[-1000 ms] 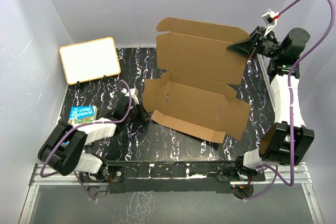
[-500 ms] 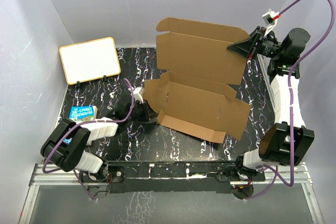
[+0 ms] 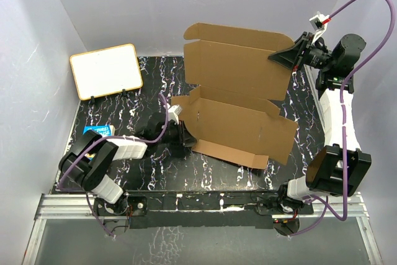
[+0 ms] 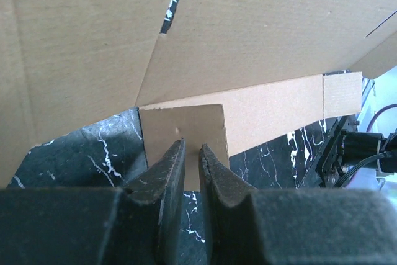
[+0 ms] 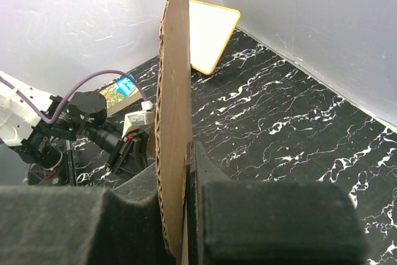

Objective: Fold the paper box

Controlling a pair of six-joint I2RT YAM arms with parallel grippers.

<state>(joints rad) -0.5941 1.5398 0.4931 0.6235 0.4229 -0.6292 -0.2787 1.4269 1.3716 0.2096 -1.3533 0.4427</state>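
The paper box (image 3: pixel 239 130) is a brown corrugated sheet, partly folded on the black marble table (image 3: pixel 149 79). Its lower panel stands up from the table and its big lid panel (image 3: pixel 239 60) stands upright at the back. My right gripper (image 3: pixel 286 56) is shut on that panel's right edge, and in the right wrist view the cardboard (image 5: pixel 175 91) runs edge-on between the jaws (image 5: pixel 186 147). My left gripper (image 3: pixel 183 133) lies low at the box's left end. In its own view the jaws (image 4: pixel 191 147) stand a narrow slit apart, tips against a small cardboard tab (image 4: pixel 183 125), gripping nothing.
A white board with a tan frame (image 3: pixel 105 71) leans at the back left. A colourful book (image 3: pixel 96 130) lies at the left, partly under my left arm. The box's front flap (image 3: pixel 229 151) rests on the table. Grey walls close in three sides.
My left gripper has slid right along the table to the box's left end, and the flap there has been pushed inward. The right arm and the lid panel have held still.
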